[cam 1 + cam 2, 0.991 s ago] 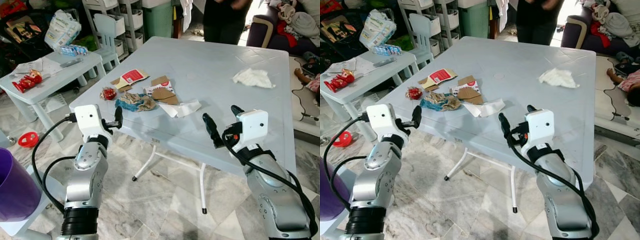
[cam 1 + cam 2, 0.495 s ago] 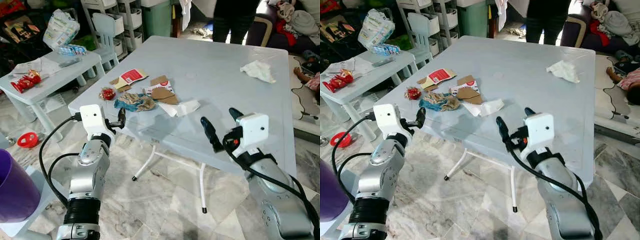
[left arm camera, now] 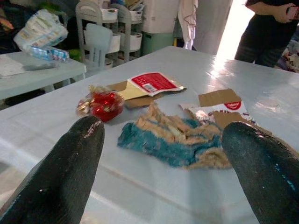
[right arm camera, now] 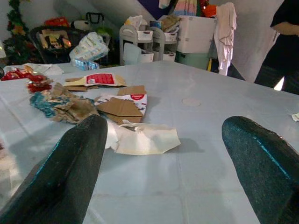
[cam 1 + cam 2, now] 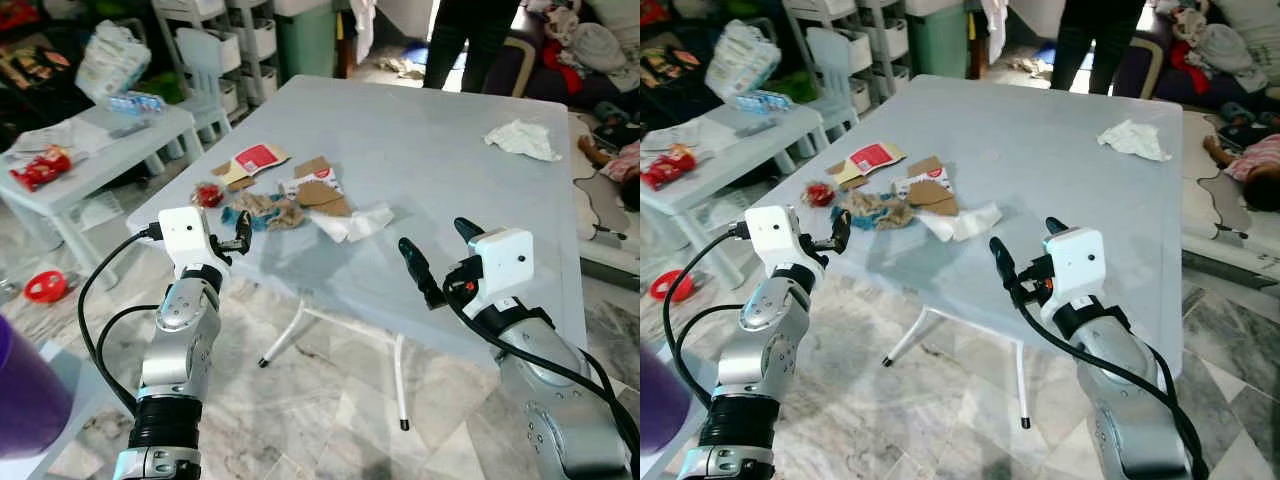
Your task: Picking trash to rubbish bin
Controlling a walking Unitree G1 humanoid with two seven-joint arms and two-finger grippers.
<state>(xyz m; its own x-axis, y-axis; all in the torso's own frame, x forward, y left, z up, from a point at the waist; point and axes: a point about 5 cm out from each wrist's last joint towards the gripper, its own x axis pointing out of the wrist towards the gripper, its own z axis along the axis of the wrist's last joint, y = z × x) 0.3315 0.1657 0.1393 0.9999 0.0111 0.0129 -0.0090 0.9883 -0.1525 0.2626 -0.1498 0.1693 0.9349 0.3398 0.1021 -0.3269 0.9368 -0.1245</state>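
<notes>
Right now, near to far:
Left gripper (image 5: 238,231): raised at the near left corner of the table (image 5: 470,190), fingers spread wide with nothing between them, aimed across the tabletop at the litter.
Right gripper (image 5: 437,262): held up over the near edge of the table, fingers also spread apart and empty, pointing the same way, toward the far side.
Teal wrapper (image 3: 173,140): closest piece of trash to the left gripper, crumpled teal and tan, lying flat with its long axis running across the gripper's line of sight.
Red wrapper (image 3: 103,103): small shiny ball just beside the teal wrapper, on the side toward the table's left edge, no clear long axis.
White napkin (image 4: 142,137): flat on the table at the right end of the pile, its long axis running roughly along the near edge, one corner pointing toward the table's middle.
Cardboard scraps (image 5: 318,190): brown pieces just behind the napkin, overlapping a white printed packet.
Red-label card (image 5: 256,159): farthest piece of the pile, tilted so its long side runs diagonally toward the far right.
Crumpled tissue (image 5: 524,140): alone, well apart from the pile, near the far right side of the table.
Small side table (image 5: 95,150): left of the big one, holding a red packet.
Person (image 5: 470,35): standing beyond the far edge, dark clothing.
</notes>
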